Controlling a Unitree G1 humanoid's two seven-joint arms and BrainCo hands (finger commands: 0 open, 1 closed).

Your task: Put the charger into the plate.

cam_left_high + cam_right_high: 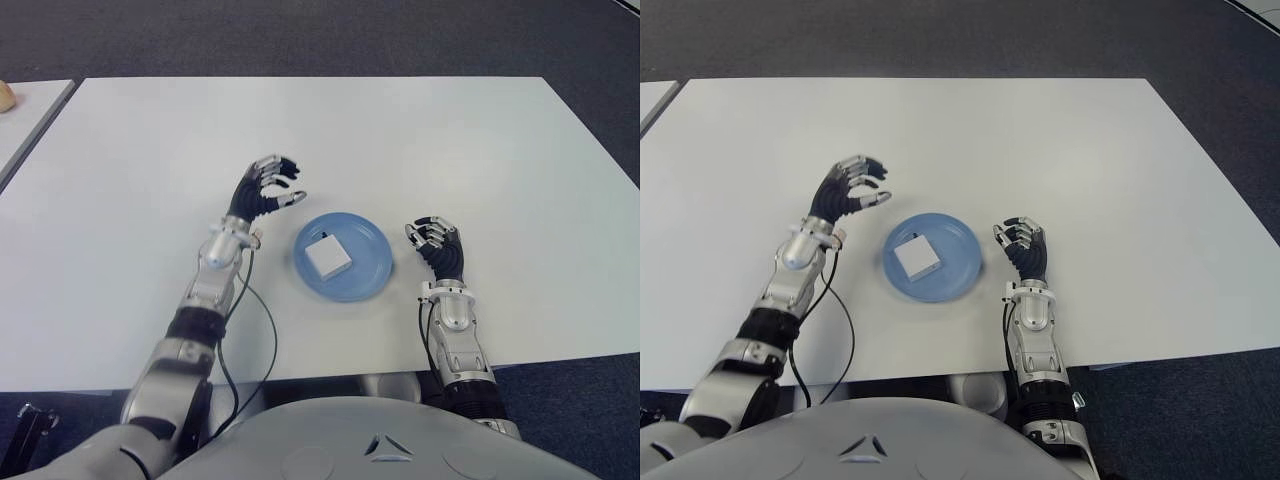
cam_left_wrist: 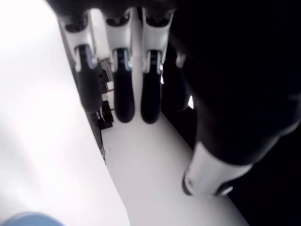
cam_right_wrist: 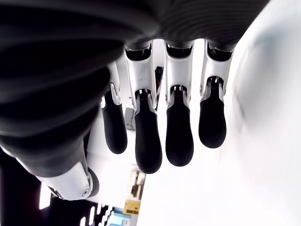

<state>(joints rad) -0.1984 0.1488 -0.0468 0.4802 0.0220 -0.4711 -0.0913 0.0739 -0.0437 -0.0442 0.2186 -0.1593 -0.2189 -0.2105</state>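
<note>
- Charger (image 1: 327, 255): white square block, seen lying flat inside the plate (image 1: 344, 257), left of the plate's centre. It is touched by neither hand.
- Plate: blue, round, set on the white table (image 1: 400, 140) near the front edge, between the two hands.
- Left hand (image 1: 266, 190): seen at about 10 o'clock from the plate, just beside its rim but apart from it. Nothing is held.
- Left fingers (image 2: 123, 84): loosely curled, thumb and fingertips kept apart; in the wrist view three fingers are shown side by side, extended, with dark equipment and room background also seen beyond them.
- Left forearm: seen running from the hand back toward the table's front edge at 7 o'clock; a black cable (image 1: 262, 330) is looped on the table beside it.
- Right hand (image 1: 437, 243): seen at 3 o'clock from the plate, near the rim, not touching it. Nothing is held.
- Right fingers (image 3: 179, 127): relaxed and slightly bent, spaced side by side with gaps between them, thumb off to one side; nothing is seen between them in the wrist view.
- The left hand is clear above the table; contact between the right hand and the table cannot be told.
- Second table edge (image 1: 30, 120) is seen at far 10 o'clock, separated from the main table by a narrow gap.
- Dark carpet (image 1: 300, 35) is visible beyond the table at 12 o'clock.
</note>
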